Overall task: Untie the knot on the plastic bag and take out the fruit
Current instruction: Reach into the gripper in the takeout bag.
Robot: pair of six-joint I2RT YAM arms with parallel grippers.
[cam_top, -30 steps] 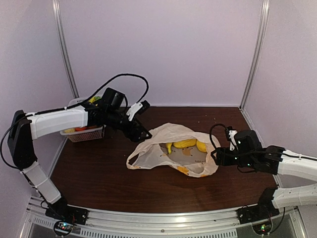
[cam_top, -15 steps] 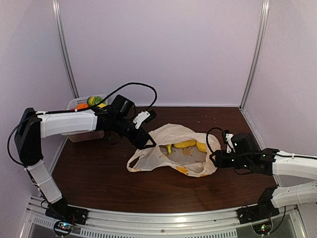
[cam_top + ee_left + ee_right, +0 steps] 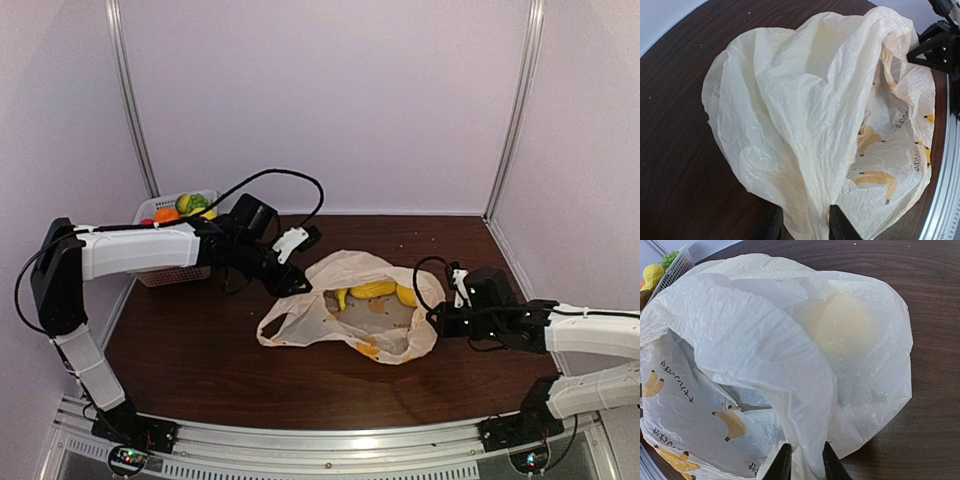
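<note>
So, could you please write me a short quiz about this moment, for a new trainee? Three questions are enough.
1. True or false: the fruit is already out of the plastic bag.
2. What is pinched between the fingers of the left gripper? A. thin bag plastic; B. a banana; C. nothing at all.
3. Seen from the top camera, which edge of the bag does the right gripper grip?

Key: 1. False, the yellow fruit lies inside the open bag. 2. A. 3. The right edge.
</note>
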